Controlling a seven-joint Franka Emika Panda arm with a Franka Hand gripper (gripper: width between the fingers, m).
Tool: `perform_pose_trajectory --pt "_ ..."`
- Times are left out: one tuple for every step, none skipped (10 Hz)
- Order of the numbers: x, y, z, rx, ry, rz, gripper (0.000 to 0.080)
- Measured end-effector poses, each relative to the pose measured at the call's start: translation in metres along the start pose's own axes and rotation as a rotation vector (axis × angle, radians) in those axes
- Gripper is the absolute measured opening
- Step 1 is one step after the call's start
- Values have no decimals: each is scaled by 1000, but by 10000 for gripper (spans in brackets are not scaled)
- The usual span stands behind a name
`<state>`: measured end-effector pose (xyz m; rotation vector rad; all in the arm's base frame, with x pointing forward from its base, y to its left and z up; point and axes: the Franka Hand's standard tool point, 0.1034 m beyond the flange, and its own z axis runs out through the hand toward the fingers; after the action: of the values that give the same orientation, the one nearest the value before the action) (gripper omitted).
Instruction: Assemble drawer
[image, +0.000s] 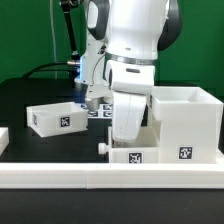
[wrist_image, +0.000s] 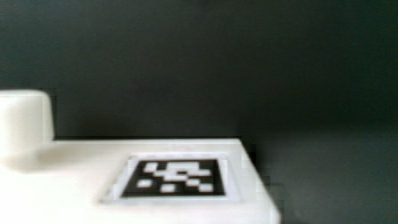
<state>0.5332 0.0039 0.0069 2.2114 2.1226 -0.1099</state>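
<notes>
The tall white housing (image: 186, 118) stands at the exterior view's right, open on top, with a tag low on its front. One shallow tray (image: 58, 117) lies at the left with a tag on its side. A second tray (image: 130, 154) lies in front of the arm, against the housing, with a small knob (image: 103, 147) at its left end. The wrist view shows a tray's white face (wrist_image: 71, 175) with a tag (wrist_image: 178, 177) and a knob (wrist_image: 22, 125), very close. My gripper (image: 92, 100) hangs below the arm's big white link. Its fingers show in neither view.
The long low white border rail (image: 110, 176) runs along the front of the table. The marker board (image: 98, 112) lies behind the arm, partly hidden. The arm's white link (image: 130, 100) blocks the middle of the exterior view. A dark table (wrist_image: 214, 70) fills the rest of the wrist view.
</notes>
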Motion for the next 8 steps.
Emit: perform_pose_trajectory --pt "1 0 0 -1 0 14 44" --pt "2 2 -1 -12 3 5 44" --pt "4 4 -2 -29 8 -20 44" --pt "4 4 -2 -40 7 -64 44" --pt "3 4 -1 -40 7 -72 44" --pt "3 4 -1 -40 7 -69 44" --pt "3 4 -1 -40 7 -69 48" --pt "3 4 -1 -40 7 -69 223"
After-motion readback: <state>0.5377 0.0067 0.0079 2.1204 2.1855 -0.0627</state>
